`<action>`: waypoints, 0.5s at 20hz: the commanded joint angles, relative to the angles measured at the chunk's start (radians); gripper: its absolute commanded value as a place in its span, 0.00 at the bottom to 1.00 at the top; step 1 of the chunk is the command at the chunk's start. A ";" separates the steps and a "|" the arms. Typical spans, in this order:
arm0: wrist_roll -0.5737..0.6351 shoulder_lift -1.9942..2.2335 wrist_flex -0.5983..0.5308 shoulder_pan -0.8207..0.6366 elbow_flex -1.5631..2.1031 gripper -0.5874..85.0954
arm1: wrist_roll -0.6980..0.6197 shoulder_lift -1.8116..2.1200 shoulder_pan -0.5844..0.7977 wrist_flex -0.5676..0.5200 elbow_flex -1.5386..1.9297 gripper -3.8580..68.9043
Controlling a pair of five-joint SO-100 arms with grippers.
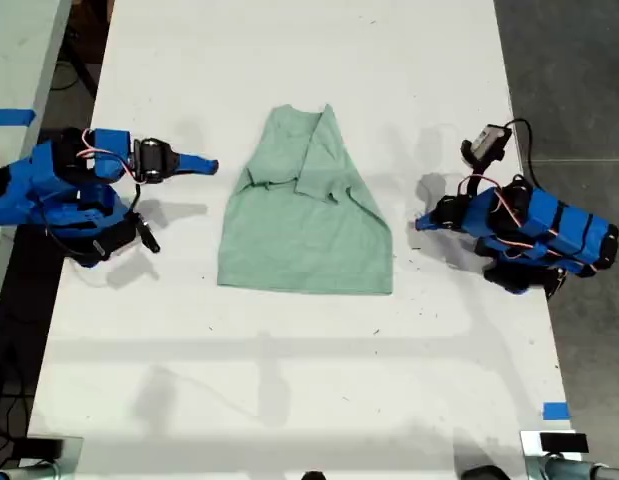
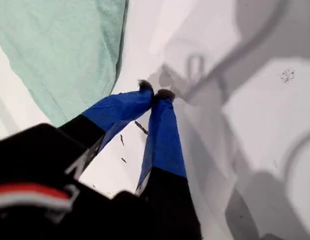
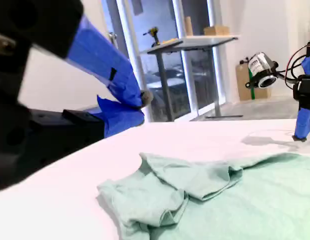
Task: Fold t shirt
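Empty and pinched shut, my first hand (image 1: 421, 222) hung at the exterior view's right with its two blue fingertips (image 2: 144, 86) pressed together and nothing between them. It pointed down at bare table (image 1: 289, 380) just beside the t shirt (image 1: 304, 230) and did not touch the cloth. I judged that it was parked there so the cloth would lie undisturbed while it kept a short reach to the near edge.

Across the garment, at the exterior view's left, my second hand (image 1: 204, 165) was held level with the shirt's upper part and also clear of it. Its own wrist view looked along the jaws at a slant. I could not tell whether they met or stood a little apart, but nothing was caught in them.

Mid-table between the two arms, the t shirt lay flat with its neck toward the exterior view's top and its hem toward the bottom. Both sleeves were turned inward over the chest, so the top had narrowed and the body flared toward the hem. The tucked sleeves bunched into soft ridges near the collar (image 3: 170, 185).

With the sides already in, the fold seemed partly done. A lengthwise fold, hem toward collar, was probably what remained. The thin cloth would likely slip out of its tucks if only one corner were lifted.
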 commanded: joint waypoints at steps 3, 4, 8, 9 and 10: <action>-0.037 0.293 0.057 -0.029 0.311 0.00 | 0.011 0.012 -0.009 0.006 0.020 0.08; -0.052 0.293 0.061 -0.038 0.322 0.00 | 0.011 0.012 -0.009 0.006 0.021 0.08; -0.080 0.293 0.087 -0.044 0.324 0.01 | 0.012 0.012 -0.009 0.006 0.023 0.08; -0.081 0.295 0.087 -0.044 0.324 0.01 | 0.012 0.012 -0.009 0.006 0.023 0.08; -0.081 0.295 0.091 -0.049 0.324 0.01 | 0.012 0.012 -0.009 0.005 0.023 0.08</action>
